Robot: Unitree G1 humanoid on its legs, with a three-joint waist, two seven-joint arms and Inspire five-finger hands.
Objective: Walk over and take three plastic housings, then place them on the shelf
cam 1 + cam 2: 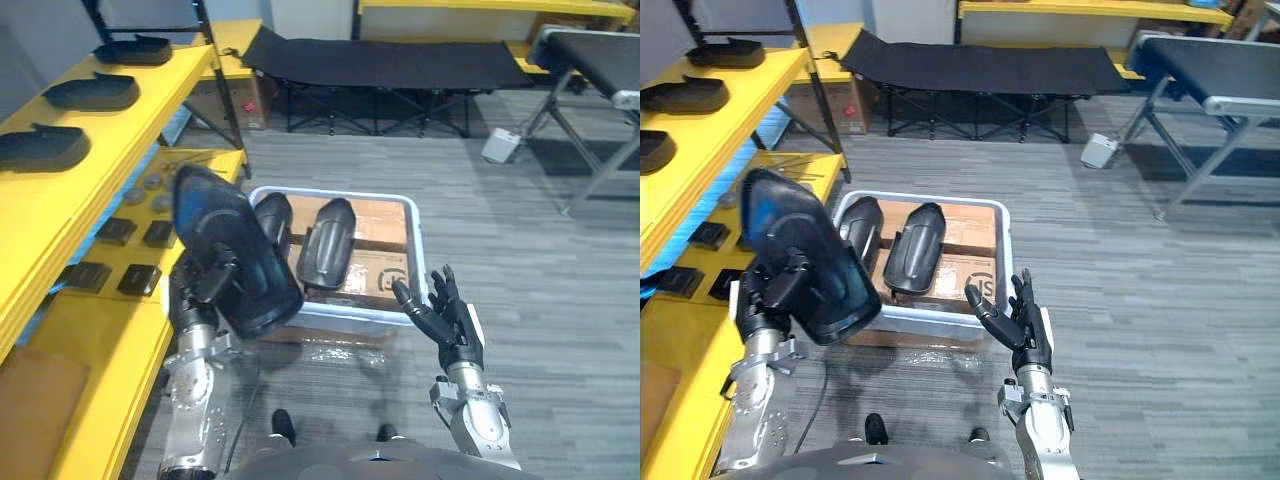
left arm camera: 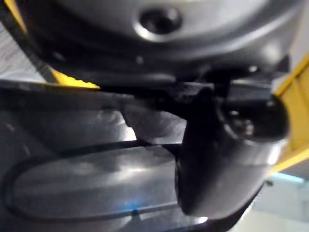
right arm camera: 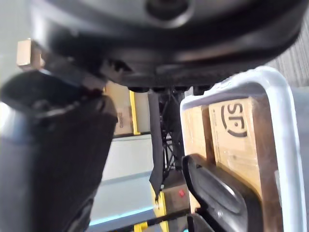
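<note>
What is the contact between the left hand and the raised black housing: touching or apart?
Touching. The left eye view shows the left hand with fingers curled round the housing, holding it up.

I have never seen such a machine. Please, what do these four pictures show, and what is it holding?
This is a humanoid robot with two arms. The two wide pictures come from cameras in its head, looking down; the two close ones from cameras on its wrists. Its left hand grips a dark plastic housing, held up near a white bin, where two more housings lie on cardboard. Its right hand is open beside the bin. A yellow shelf stands at its left.
</note>
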